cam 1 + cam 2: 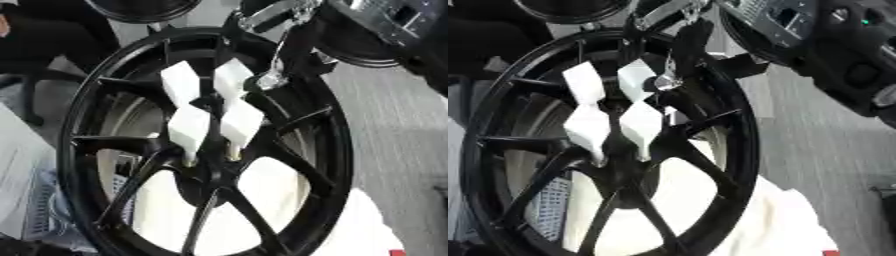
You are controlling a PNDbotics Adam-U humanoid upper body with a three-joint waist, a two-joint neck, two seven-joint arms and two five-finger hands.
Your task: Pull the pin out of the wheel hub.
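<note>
Four white pins stand out of the hub of a black alloy wheel point(83, 125), clustered at its centre just below and to the left of my right hand point(278, 60). I note an upper left pin point(181, 82), an upper right pin point(232, 79), a lower left pin point(188, 129) and a lower right pin point(241, 122). Each is a white block; the two lower ones show a short metal stem entering the hub point(210, 165).

My right arm point(833, 45) enters from the upper right corner, black casing with silver joints. My right hand reaches down across the wheel's upper rim. One silver-tipped finger point(267, 80) ends right beside the upper right pin, at its right edge; I cannot tell whether it touches the pin. Whether my fingers are spread or curled I cannot tell, since the black parts merge with the black spokes behind them.

All four pins are seated in the hub. The wheel lies tilted, its spokes fanning away from my hand toward the lower rim, with white cloth point(780, 220) showing through the openings and past the rim, below and well apart from my hand. Grey floor point(402, 130) lies below my arm.
</note>
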